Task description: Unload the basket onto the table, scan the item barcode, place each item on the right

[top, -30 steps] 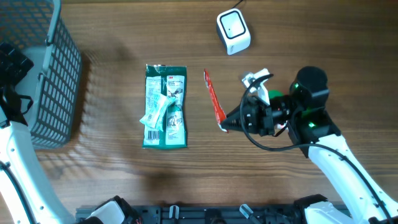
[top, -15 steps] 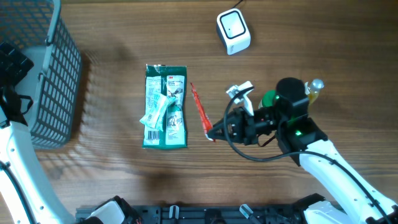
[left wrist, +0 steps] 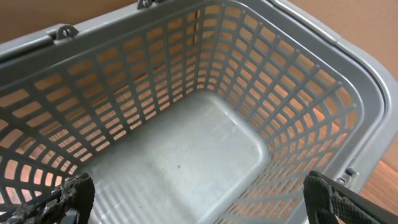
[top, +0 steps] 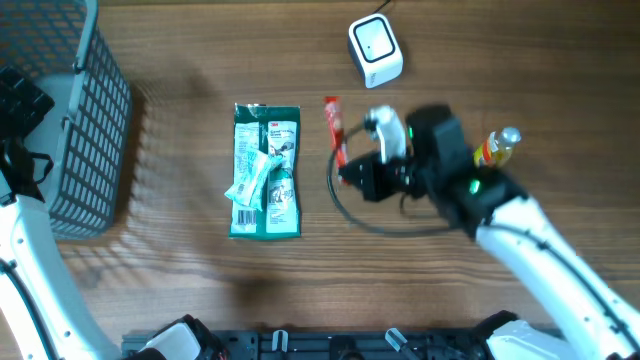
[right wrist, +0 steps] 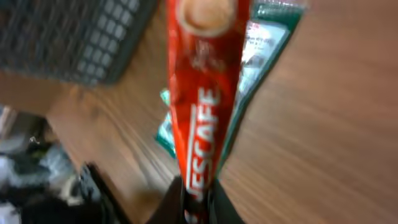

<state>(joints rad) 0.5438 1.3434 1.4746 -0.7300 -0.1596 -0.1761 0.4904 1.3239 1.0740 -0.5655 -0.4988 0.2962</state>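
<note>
Wood tabletop (top: 180,270): overhead view; grey basket (top: 85,130) at left edge, white scanner (top: 375,50) at upper centre.
Item: red Nescafé sachet (top: 336,130), just above frame centre, between green pack (top: 266,170) and R arm; touching neither pack nor scanner.
R gripper (top: 346,172): fingers pinched tight on sachet's lower end; wrist view shows sachet (right wrist: 205,93) rising from the jaws, logo side to the cam.
Change: 1 s ago sachet lay lower, tilted up-left; it then swept left toward the pack; now it stands nearly vertical in frame, top end closer to scanner. Bottle (top: 497,146) at right is now uncovered.
Meaning: prob. mid-presentation; barcode not visible, so facing unconfirmed; sachet must still reach the scanner window.
L gripper (left wrist: 199,199): jaws fully spread, nothing held, over basket (left wrist: 186,155) interior; no change.
</note>
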